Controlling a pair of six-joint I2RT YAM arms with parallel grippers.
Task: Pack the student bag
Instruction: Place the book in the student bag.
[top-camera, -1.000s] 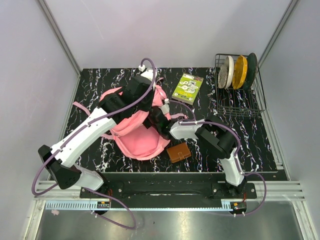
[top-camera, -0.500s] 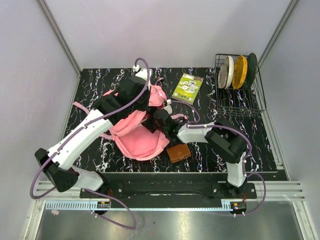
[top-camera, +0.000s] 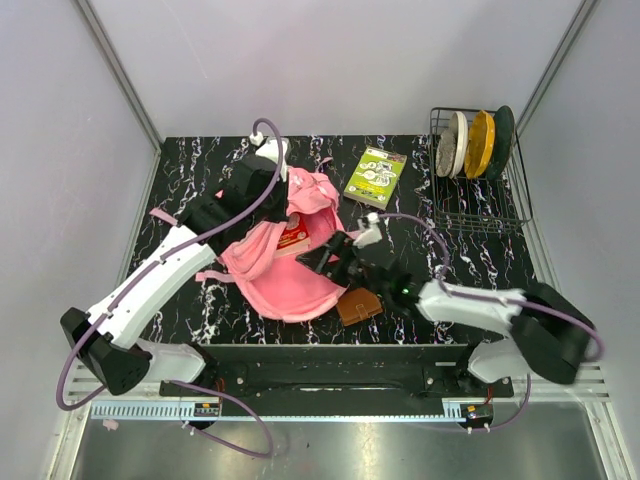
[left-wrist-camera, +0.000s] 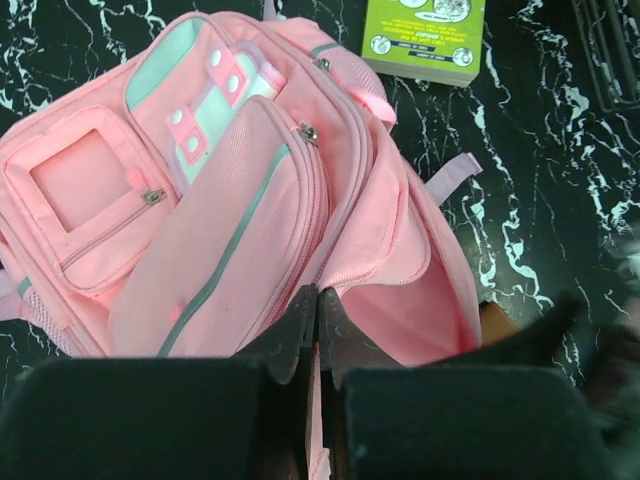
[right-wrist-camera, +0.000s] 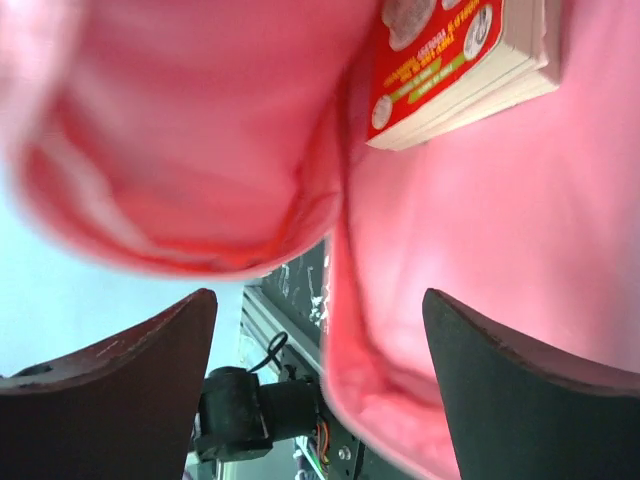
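Note:
The student bag (top-camera: 285, 285) is a soft pink backpack lying open on the left half of the table, its pockets (left-wrist-camera: 240, 200) facing up. My left gripper (left-wrist-camera: 318, 297) is shut on the pink edge of its main opening and holds it up; from above, the left gripper (top-camera: 283, 205) is at the bag's far rim. A red book (top-camera: 292, 235) lies inside the bag, and the right wrist view shows the red book (right-wrist-camera: 450, 60) on the pink lining (right-wrist-camera: 480, 250). My right gripper (right-wrist-camera: 318, 305) is open and empty at the bag's mouth (top-camera: 325, 258).
A brown wallet (top-camera: 357, 305) lies on the black marbled table just right of the bag's near corner. A green book (top-camera: 375, 175) rests to the right of the bag's far part. A wire rack (top-camera: 478, 205) with plates stands at the far right.
My right gripper opened and drew back toward the near right, to the bag's mouth, leaving the red book inside. The left arm shifted left, still holding the bag's edge.

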